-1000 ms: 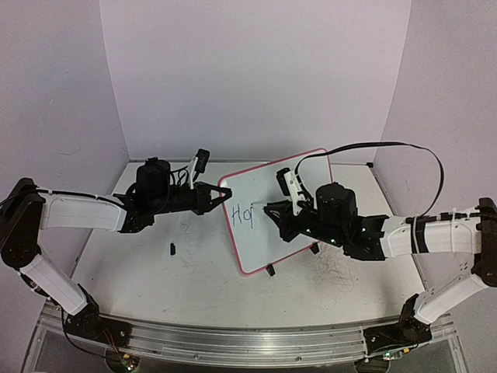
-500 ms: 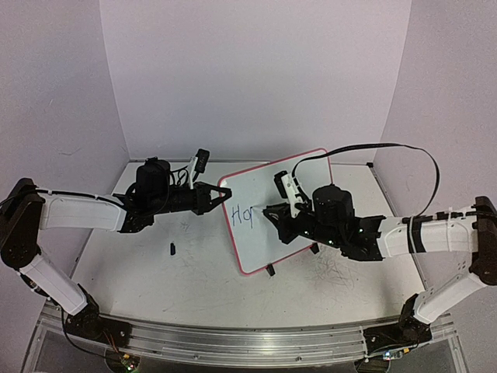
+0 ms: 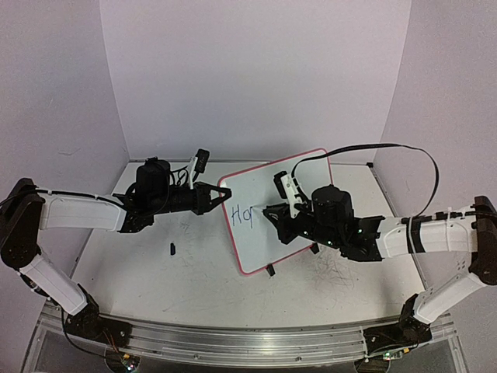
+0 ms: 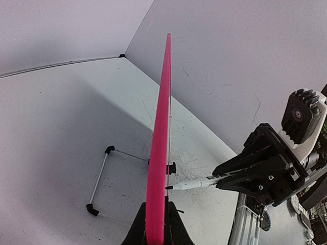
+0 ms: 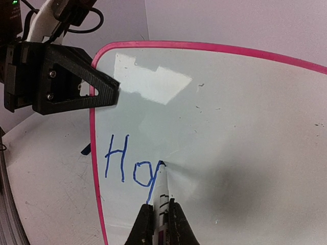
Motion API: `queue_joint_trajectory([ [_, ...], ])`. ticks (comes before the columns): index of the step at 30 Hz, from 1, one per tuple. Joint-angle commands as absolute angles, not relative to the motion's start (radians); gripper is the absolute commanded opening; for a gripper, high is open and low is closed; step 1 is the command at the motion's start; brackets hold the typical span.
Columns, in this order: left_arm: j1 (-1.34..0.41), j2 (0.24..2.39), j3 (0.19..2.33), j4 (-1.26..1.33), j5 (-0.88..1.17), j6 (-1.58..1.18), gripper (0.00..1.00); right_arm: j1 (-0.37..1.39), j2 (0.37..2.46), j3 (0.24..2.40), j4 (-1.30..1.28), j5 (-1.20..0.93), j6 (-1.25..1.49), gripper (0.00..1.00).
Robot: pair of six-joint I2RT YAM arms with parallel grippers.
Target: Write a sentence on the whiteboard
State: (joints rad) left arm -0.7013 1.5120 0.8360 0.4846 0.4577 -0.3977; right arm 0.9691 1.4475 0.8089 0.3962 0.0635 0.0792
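Note:
The whiteboard (image 3: 272,203), white with a red-pink rim, stands tilted mid-table. My left gripper (image 3: 225,194) is shut on its left edge; in the left wrist view the rim (image 4: 159,153) runs up from between my fingers. My right gripper (image 3: 272,214) is shut on a white marker (image 5: 162,196) whose tip touches the board face. Blue letters of the sentence (image 5: 127,163) read "Ho" plus the stem and top of a third letter. The marker also shows in the left wrist view (image 4: 191,185), tip on the board.
A small black marker cap (image 3: 172,249) lies on the table left of the board. The board's wire stand (image 4: 102,176) rests behind it. A black foot (image 3: 270,271) sits at its lower edge. Walls enclose the table on three sides.
My right gripper has barely moved with the marker, and the third letter looks the same. The left arm and the board have not moved.

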Motion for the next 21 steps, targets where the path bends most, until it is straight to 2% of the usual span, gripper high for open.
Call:
queue_joint_trajectory([
  [1,-0.692,1.48,0.832,0.466,0.393,-0.297,0.0,0.965,1.453,0.84,0.408,0.125,0.083,0.0],
  [21,-0.692,1.48,0.835,0.463,0.394,-0.296,0.0,0.964,1.408,0.789,0.364,0.159,0.106,0.0],
])
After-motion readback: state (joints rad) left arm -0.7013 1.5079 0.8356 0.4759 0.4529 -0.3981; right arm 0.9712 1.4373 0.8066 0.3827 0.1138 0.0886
